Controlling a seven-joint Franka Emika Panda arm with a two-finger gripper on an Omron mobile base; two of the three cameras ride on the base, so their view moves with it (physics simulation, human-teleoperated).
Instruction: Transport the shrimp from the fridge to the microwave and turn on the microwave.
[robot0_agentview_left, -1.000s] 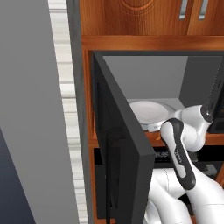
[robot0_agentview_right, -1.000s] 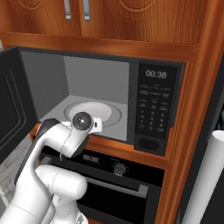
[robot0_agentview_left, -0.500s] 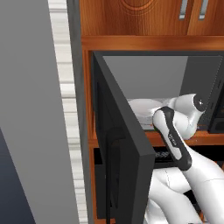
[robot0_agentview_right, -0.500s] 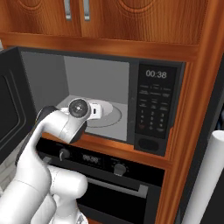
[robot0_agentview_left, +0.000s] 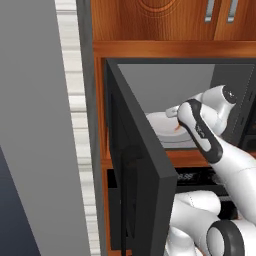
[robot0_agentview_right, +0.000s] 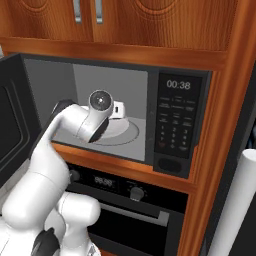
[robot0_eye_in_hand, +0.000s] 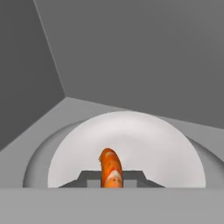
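Arm has swung forward since a second ago; hand now inside cavity, over turntable. Two-finger gripper (robot0_eye_in_hand: 111, 178) closed on tiny curled orange shrimp with paler streaks (robot0_eye_in_hand: 110, 168), held just above round white plate (robot0_eye_in_hand: 148, 144). Hand view alone shows shrimp between dark tips; left base view gives orange speck (robot0_agentview_left: 178, 128) beside wrist. Right base view shows keypad digits 00:38 on dark grey built-in microwave (robot0_agentview_right: 181, 120), door swung open left. Wooden cabinets (robot0_agentview_right: 150, 20) above, black oven (robot0_agentview_right: 140, 200) below.
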